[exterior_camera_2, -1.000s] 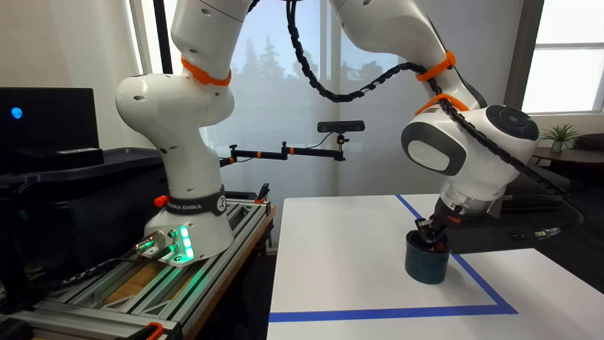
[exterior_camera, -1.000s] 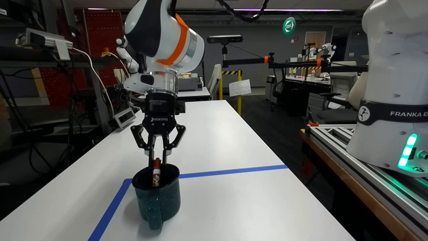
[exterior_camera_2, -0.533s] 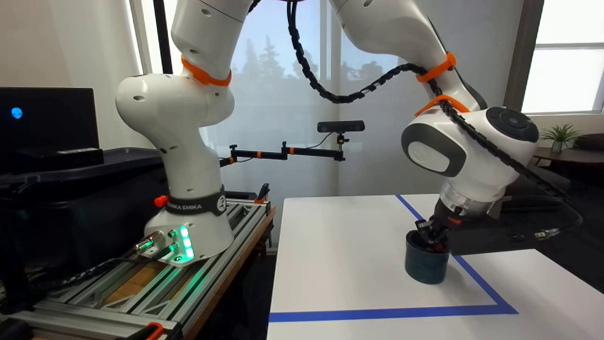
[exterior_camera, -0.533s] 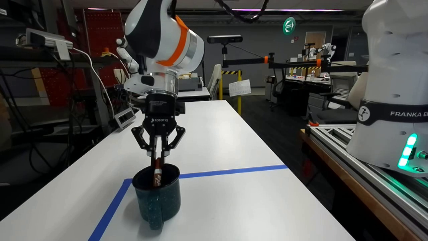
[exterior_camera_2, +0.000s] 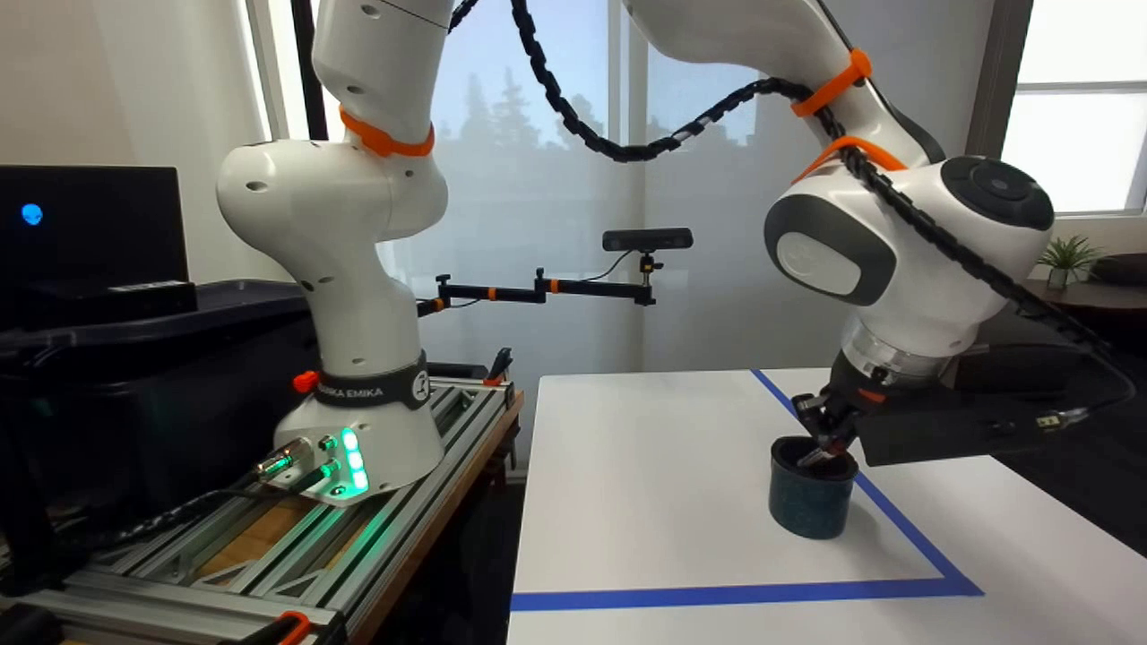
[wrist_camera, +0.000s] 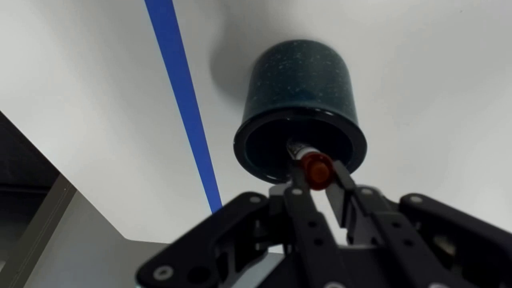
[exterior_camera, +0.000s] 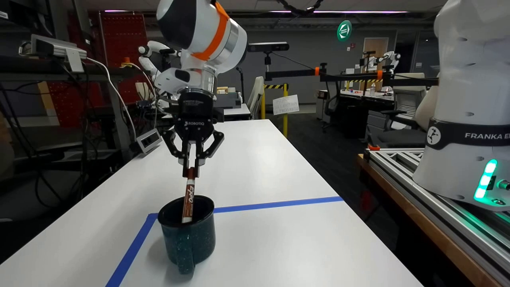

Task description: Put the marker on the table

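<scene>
Pinching one marker by its reddish-brown cap, one gripper holds it slightly tilted — its lower end inside one dark, upright cup. Two strips of blue tape run along the white table, meeting just left of the cup in an exterior view. Farther out, left to right, come a red panel, two yellow posts and the robot's white base. How deep the marker reaches cannot be told — and the arm is cut off above in both exterior views.
</scene>
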